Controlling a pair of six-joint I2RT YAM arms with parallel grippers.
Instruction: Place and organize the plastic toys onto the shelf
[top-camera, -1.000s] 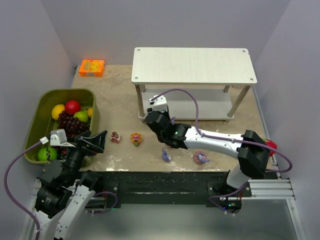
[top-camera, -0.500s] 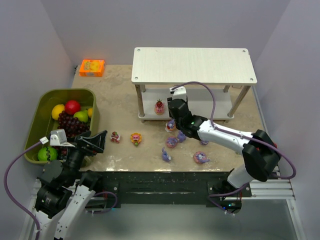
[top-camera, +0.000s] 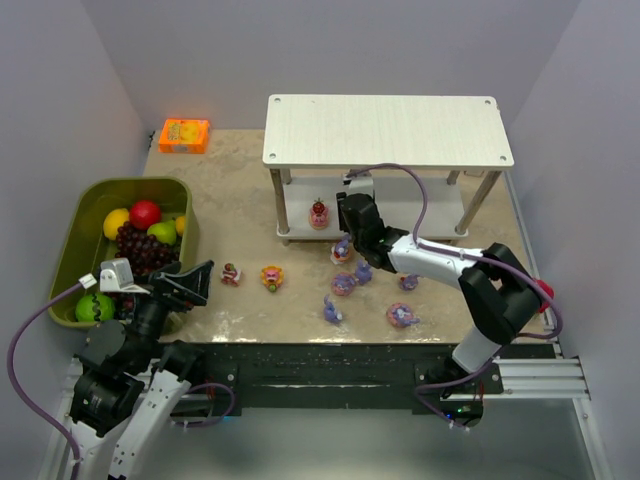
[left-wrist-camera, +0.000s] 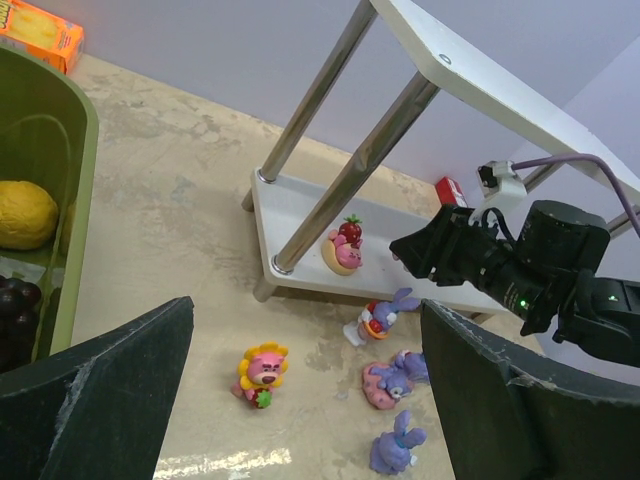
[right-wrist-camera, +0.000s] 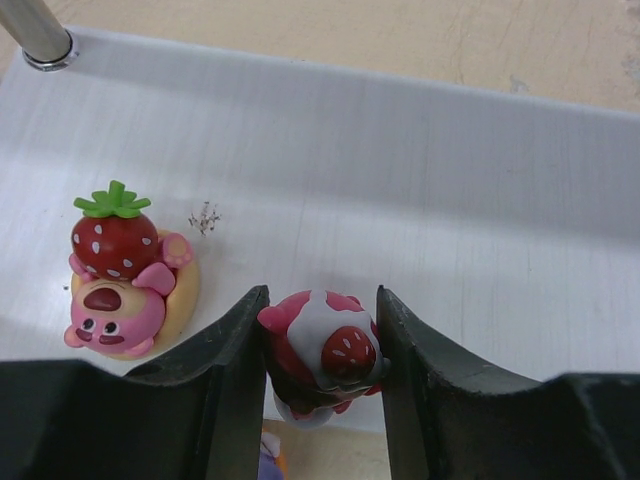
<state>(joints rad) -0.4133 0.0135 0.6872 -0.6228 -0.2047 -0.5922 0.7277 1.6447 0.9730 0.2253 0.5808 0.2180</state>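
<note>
My right gripper (top-camera: 352, 216) is shut on a red cake-like figure (right-wrist-camera: 322, 350) with white icing and a strawberry on top. It holds the figure over the front edge of the lower board (right-wrist-camera: 420, 150) of the white shelf (top-camera: 388, 130). A pink figure with a strawberry (right-wrist-camera: 118, 280) stands on that board to the left (top-camera: 319, 213). A red figure (top-camera: 231, 273), a yellow-flower figure (top-camera: 272, 277) and several purple bunnies (top-camera: 344, 285) lie on the table in front of the shelf. My left gripper (left-wrist-camera: 308, 305) is open and empty, above the near left of the table.
An olive-green bin (top-camera: 70, 250) with fruit stands at the left. An orange box (top-camera: 185, 135) lies at the back left. A red object (top-camera: 542, 290) shows at the right edge behind my right arm. Shelf legs (left-wrist-camera: 375, 165) stand beside the lower board.
My right arm has swung right and back toward the lower board, uncovering the pink strawberry figure and several bunnies. The left arm has not moved.
</note>
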